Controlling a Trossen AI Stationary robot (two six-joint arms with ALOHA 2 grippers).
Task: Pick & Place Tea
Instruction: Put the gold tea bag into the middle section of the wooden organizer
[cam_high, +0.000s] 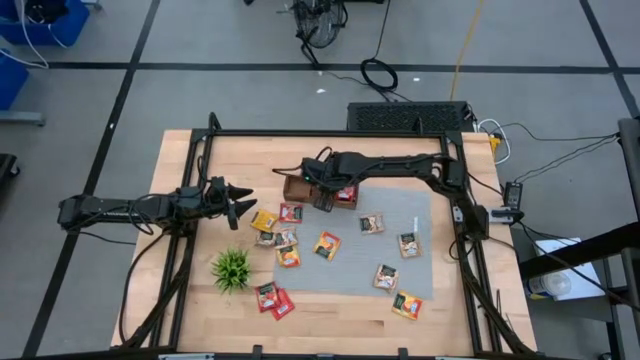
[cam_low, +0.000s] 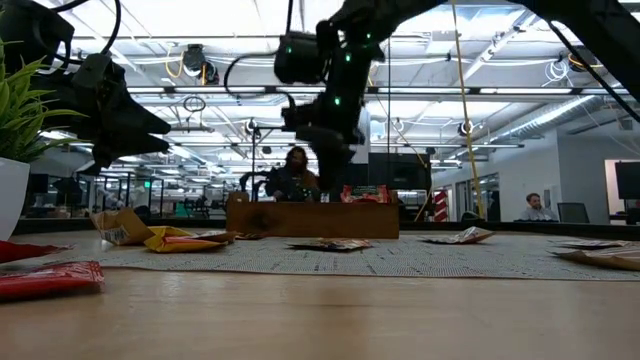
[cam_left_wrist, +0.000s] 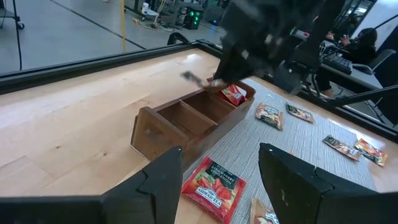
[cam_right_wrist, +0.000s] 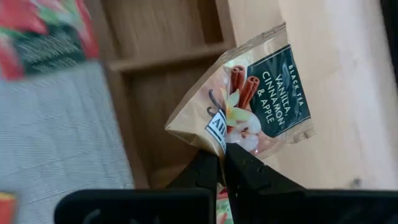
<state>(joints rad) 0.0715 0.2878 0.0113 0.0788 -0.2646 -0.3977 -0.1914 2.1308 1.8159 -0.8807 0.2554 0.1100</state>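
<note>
My right gripper (cam_right_wrist: 222, 163) is shut on a beige tea packet (cam_right_wrist: 255, 99) printed with vanilla, cinnamon and apple. It hovers over the brown wooden tray (cam_high: 298, 186), which stands at the far edge of the grey mat (cam_high: 400, 265). Red tea packets (cam_left_wrist: 233, 94) lie in one end compartment of the tray (cam_left_wrist: 186, 118). Several more packets lie flat on the mat, among them a red strawberry one (cam_left_wrist: 211, 186). My left gripper (cam_high: 240, 203) waits open at the table's left, pointing toward the tray, with nothing between its fingers. My right gripper pinches one edge of the packet (cam_right_wrist: 219, 138) between its two fingertips (cam_right_wrist: 239, 163), where the wrapper puckers. The fingers slant down from above. The packet sticks out beyond the fingertips, lifted clear above the tray's compartments and outer wall.
A small green plant (cam_high: 231, 268) stands near the table's front left. Loose packets cluster by it (cam_high: 273, 298) and spread across the mat toward the right (cam_high: 406, 305). Bare wood lies beyond the tray's far side. A black frame rims the table.
</note>
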